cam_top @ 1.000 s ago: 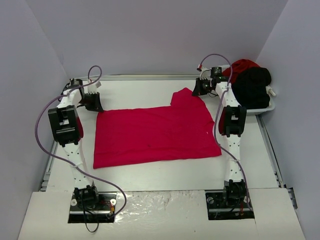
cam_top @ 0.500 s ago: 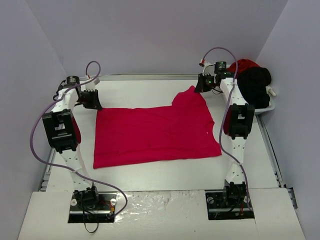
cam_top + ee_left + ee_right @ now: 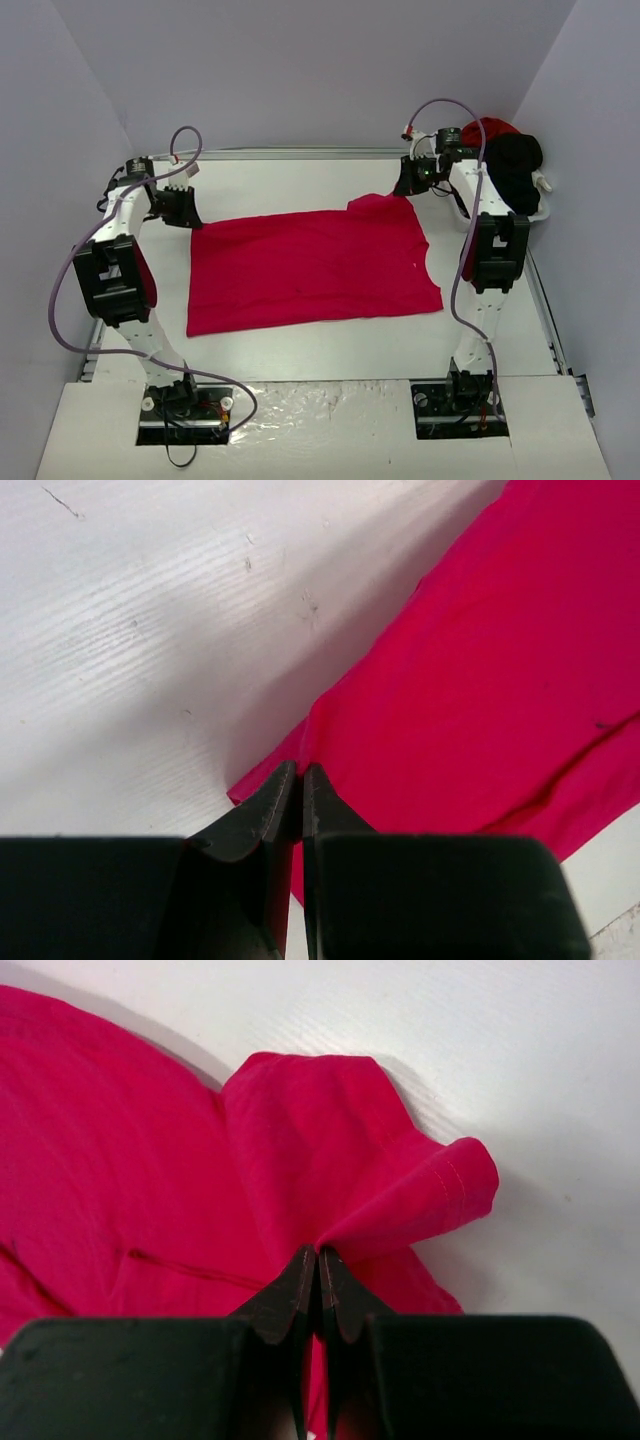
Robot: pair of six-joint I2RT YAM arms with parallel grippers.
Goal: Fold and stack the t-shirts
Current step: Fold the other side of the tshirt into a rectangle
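A bright red t-shirt point(image 3: 310, 265) lies spread on the white table. My left gripper point(image 3: 188, 214) is shut on its far left corner, seen in the left wrist view point(image 3: 301, 770) with red cloth point(image 3: 480, 700) pinched between the jaws. My right gripper point(image 3: 405, 186) is shut on the far right sleeve, lifted a little; the right wrist view point(image 3: 318, 1255) shows the sleeve point(image 3: 400, 1180) bunched at the tips. Another red t-shirt point(image 3: 485, 132) and a black t-shirt point(image 3: 512, 170) lie heaped in the basket at the far right.
The white plastic basket point(image 3: 538, 212) stands at the far right corner beside the right arm. Grey walls close in the table on three sides. Cables loop over both arms.
Both grippers have risen with the shirt's far corners. The raised right sleeve has come up higher.
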